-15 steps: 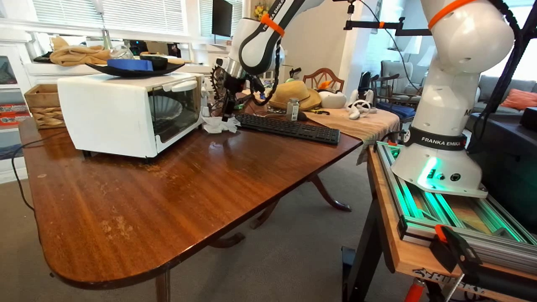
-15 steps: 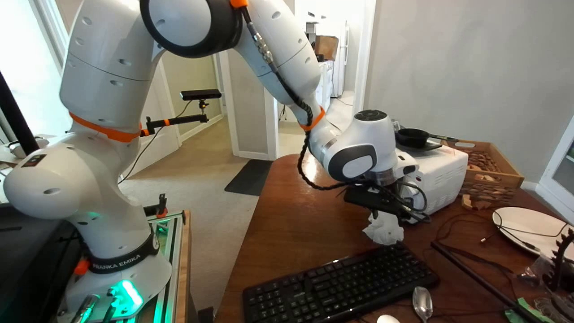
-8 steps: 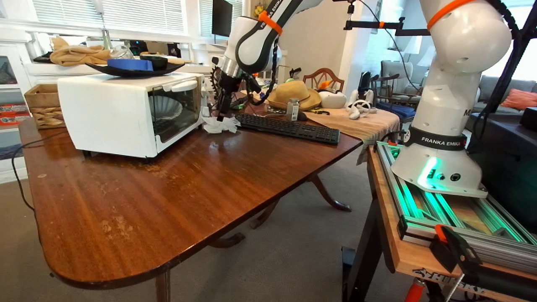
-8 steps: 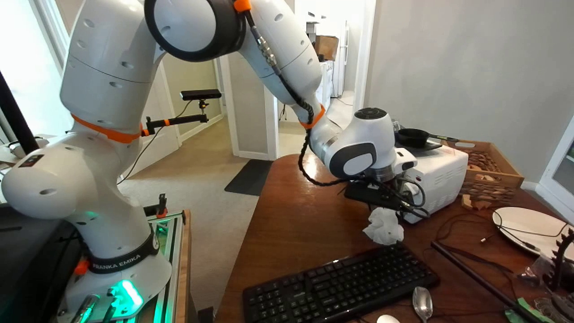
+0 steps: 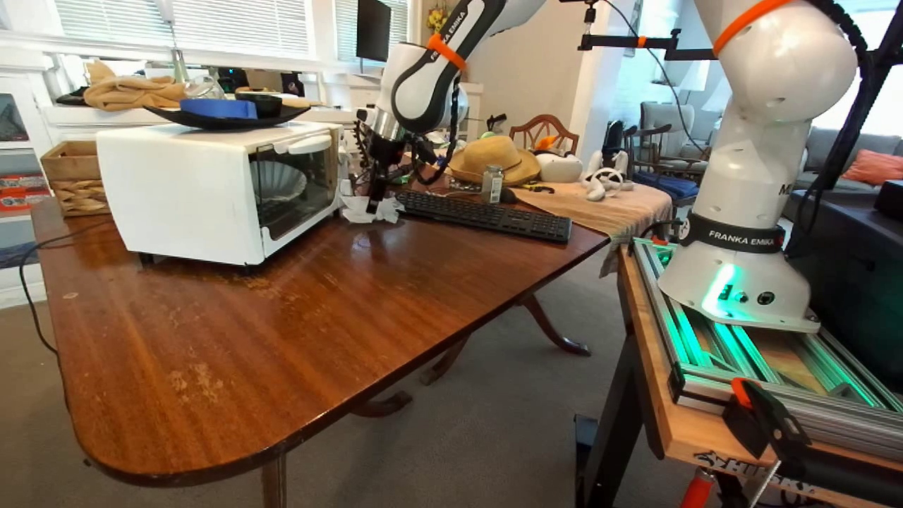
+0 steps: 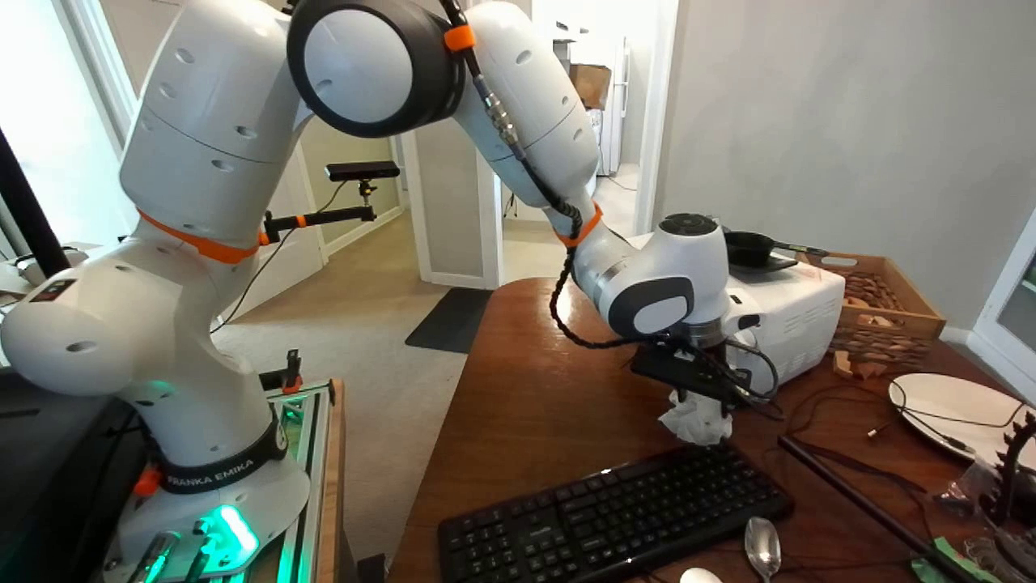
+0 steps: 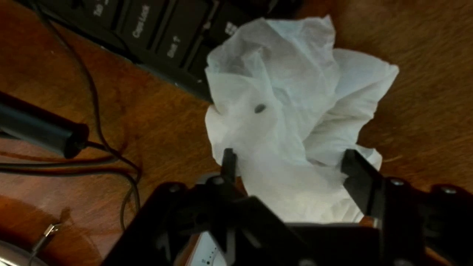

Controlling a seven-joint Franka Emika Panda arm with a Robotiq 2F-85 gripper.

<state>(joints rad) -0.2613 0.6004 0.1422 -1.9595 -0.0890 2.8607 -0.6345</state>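
Standing at left in an exterior view, a white boxy toaster oven (image 5: 176,187) showed a pale fluted dish (image 5: 281,180) behind its glass door (image 5: 305,203); the black curved tray (image 5: 288,117) on top carried a blue item (image 5: 219,109) and a round black pan (image 5: 262,106). The brown wooden surface (image 5: 282,339) ran to a rounded edge at lower left. In the wrist view the jaws stood parted; crumpled white tissue paper (image 7: 292,125) lay centrally, its lower part between them, its upper left overlapping a black plastic keyboard (image 7: 162,44).

The arm (image 6: 358,66) arches high, its well-parted jaws pointing down.
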